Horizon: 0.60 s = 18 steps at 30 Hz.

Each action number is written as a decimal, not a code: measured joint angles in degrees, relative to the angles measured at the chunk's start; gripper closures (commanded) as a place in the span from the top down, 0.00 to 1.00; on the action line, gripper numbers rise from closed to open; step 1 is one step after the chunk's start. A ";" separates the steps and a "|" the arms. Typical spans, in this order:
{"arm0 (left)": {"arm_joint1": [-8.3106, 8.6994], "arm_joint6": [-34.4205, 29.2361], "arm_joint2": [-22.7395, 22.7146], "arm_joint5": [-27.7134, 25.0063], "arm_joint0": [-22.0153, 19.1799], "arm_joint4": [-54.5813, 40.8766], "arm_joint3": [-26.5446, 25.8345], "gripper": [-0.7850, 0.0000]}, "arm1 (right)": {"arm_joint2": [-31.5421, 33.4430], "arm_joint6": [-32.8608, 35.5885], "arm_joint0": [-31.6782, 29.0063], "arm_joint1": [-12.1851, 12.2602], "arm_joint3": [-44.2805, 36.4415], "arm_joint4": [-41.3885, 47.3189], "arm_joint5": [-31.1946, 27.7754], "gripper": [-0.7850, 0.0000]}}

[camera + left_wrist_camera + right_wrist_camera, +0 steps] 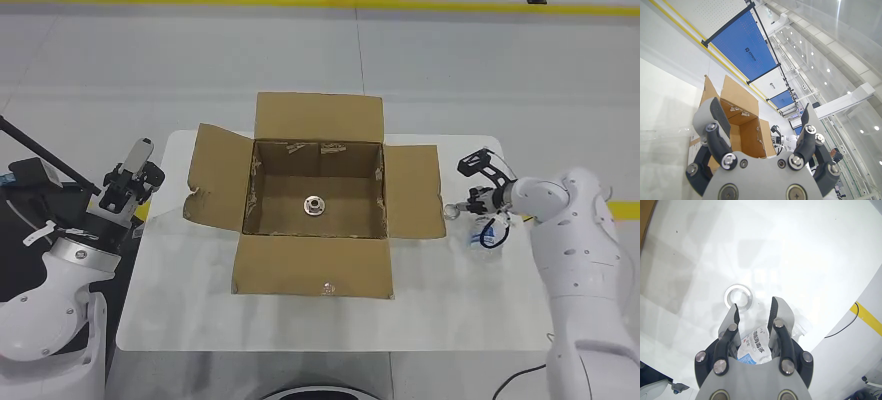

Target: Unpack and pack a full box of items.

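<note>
**Entry:** cardboard box [310, 265], flaps open, centre of frame on the white surface [200, 320]. One round metal part [313, 205] lies on its floor.

**Step, as judged:** unpacking.

**Handling advice:** raise the right gripper [753, 306] straight up off the plastic packet [755, 347] so nothing drags. Then bring its open jaws to the metal ring on the table and close on it.

**Right jaws:** spread, pinching nothing. The packet lies between and under them, with a metal ring [738, 296] just past one tip. All of this is at right of frame in the top view.

**Left gripper** [761, 108]: jaws spread, empty, at left of frame, apart from the box.
</note>
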 measured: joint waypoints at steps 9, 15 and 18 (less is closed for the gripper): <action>0.00 0.00 0.00 0.00 0.00 0.00 0.00 1.00 | -2.44 -1.01 -0.33 0.19 0.48 0.75 1.24 0.46; 0.00 0.00 0.00 0.00 0.00 0.00 0.00 1.00 | -4.22 -0.98 -0.20 0.24 0.81 0.60 2.83 0.41; 0.00 0.00 0.00 0.00 0.00 0.00 0.00 1.00 | -5.21 -0.59 -0.01 0.23 1.12 0.35 3.64 0.39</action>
